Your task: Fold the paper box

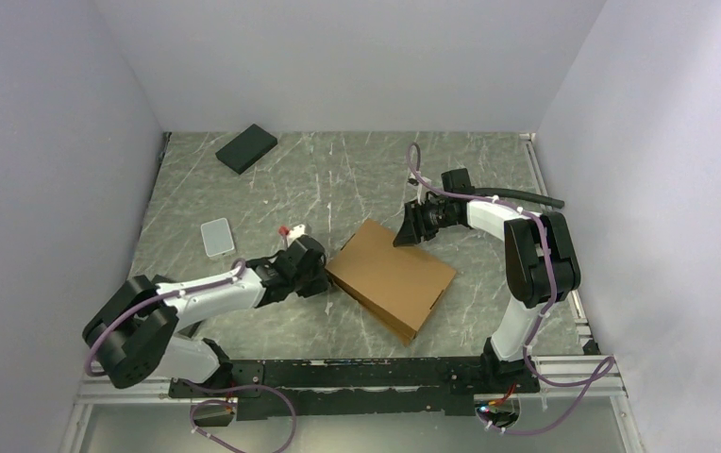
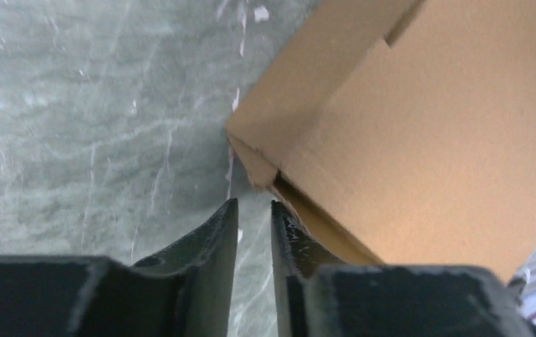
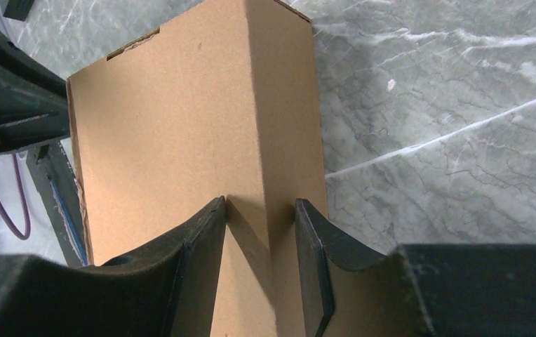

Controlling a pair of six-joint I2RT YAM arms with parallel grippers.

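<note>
Narrow, empty: my left end effector (image 2: 255, 203), 9 o'clock of the paper box (image 1: 390, 276); right end effector (image 3: 259, 201) narrowly straddles its 1 o'clock edge.

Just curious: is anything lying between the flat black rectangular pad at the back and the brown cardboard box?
No: the top view shows only bare grey marbled tabletop between black pad and brown cardboard box.

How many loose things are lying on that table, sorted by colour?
Brown: 1, the paper box
Black: 2, the rectangular pad and a thing partly under the left arm
Pale grey: 1, the small flat rectangle
Total: 4
</note>
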